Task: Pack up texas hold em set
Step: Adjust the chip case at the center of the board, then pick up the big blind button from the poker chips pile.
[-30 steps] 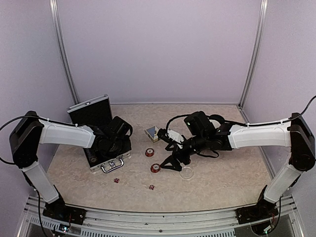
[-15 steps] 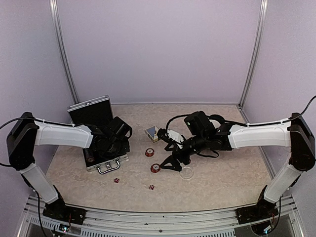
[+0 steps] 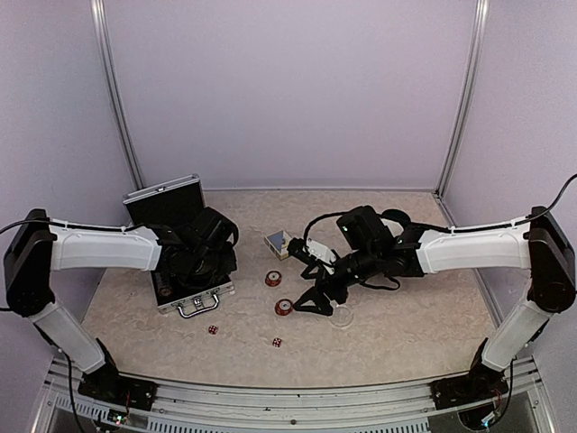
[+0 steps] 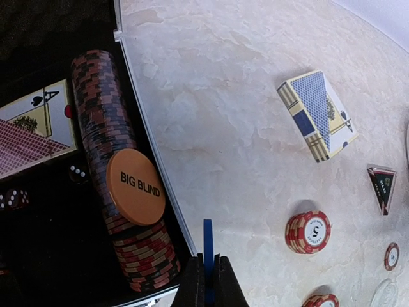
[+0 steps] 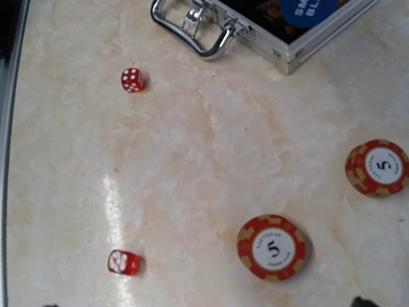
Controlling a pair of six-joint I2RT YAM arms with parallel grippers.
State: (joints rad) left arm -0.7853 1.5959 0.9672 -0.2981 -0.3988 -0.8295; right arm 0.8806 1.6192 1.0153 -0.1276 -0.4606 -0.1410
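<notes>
Briefcase (image 3: 167, 206) sits at the table's (image 3: 406, 343) 9 o'clock, lid up on its 12 side, handle (image 3: 200, 303) facing 6; long axis roughly 8-to-2.

Left gripper (image 4: 206, 263) pinches a blue disc (image 4: 208, 233) edge-on above the front rim. Released here, it may hit the rim and roll out.

Right gripper (image 3: 311, 302) hangs spread beside a loose chip (image 3: 283, 308). A flat chip likely skids when pinched.
</notes>
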